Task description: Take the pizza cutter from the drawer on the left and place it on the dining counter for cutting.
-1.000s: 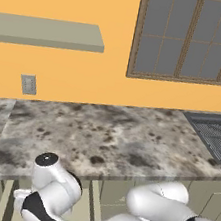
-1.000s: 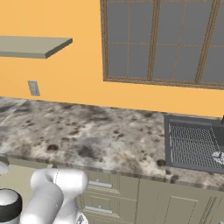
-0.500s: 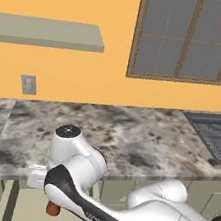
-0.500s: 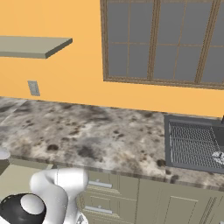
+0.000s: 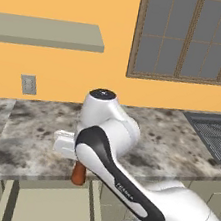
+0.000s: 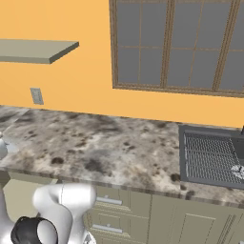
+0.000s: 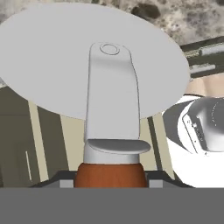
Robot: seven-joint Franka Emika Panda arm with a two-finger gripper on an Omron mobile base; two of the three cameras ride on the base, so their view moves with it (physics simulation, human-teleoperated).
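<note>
My gripper [image 7: 110, 178] is shut on the pizza cutter's brown wooden handle [image 7: 110, 175]. The cutter's round grey blade [image 7: 52, 57] and its flat steel neck fill the hand view above the handle. In the left base view the handle's brown end [image 5: 78, 173] sticks down under my raised arm, at the wall counter's front edge; the blade is hidden behind the arm. A sage-green drawer [image 5: 46, 208] lies pulled out below that edge. The dining counter is out of view.
The long wall counter [image 5: 27, 135] of mottled stone runs under an orange wall with a window [image 6: 176, 43] and a shelf [image 5: 44, 31]. A dark sink [image 6: 212, 157] sits at its right end. Shut drawers with silver handles [image 6: 109, 201] are below.
My arm has swung up from below the counter edge, and the cutter's brown handle has come up with it. The base views have not shifted.
</note>
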